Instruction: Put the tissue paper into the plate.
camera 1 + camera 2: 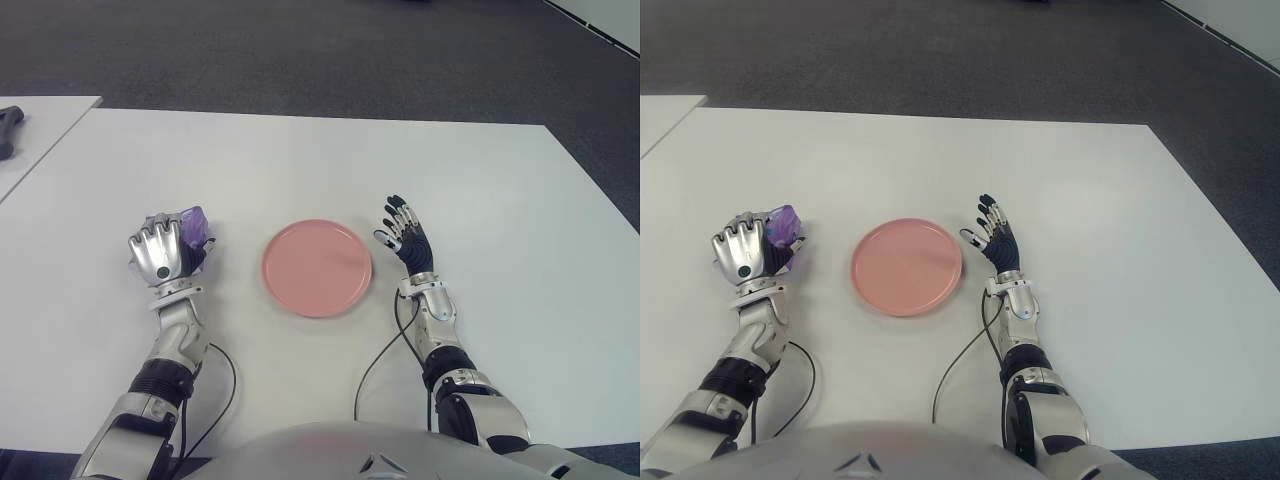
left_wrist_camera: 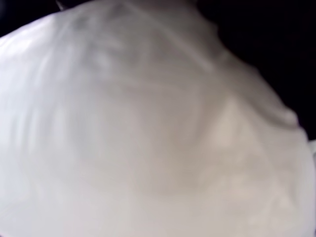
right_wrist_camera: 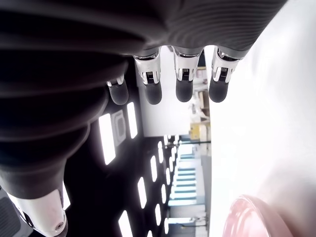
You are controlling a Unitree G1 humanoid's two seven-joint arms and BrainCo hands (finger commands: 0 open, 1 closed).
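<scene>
My left hand [image 1: 160, 252] fingers clutch the purple tissue pack [image 1: 195, 226] loosely (right hand [image 1: 405, 238] splayed, idle beside the plate [image 1: 317, 267]), so I fear dropping it short.

White table [image 1: 300, 160] mostly bare: far half and both far corners open. Pink plate [image 1: 317, 267] sits near the middle, toward the near edge, nothing on it. Left hand [image 1: 165, 250] holds a purple tissue pack [image 1: 195, 226] left of the plate, bare strip of table between them. Right hand [image 1: 405, 235], fingers spread, stands just beside the plate's right rim, narrowing access from that side. Cables [image 1: 375, 365] trail along the near edge.
</scene>
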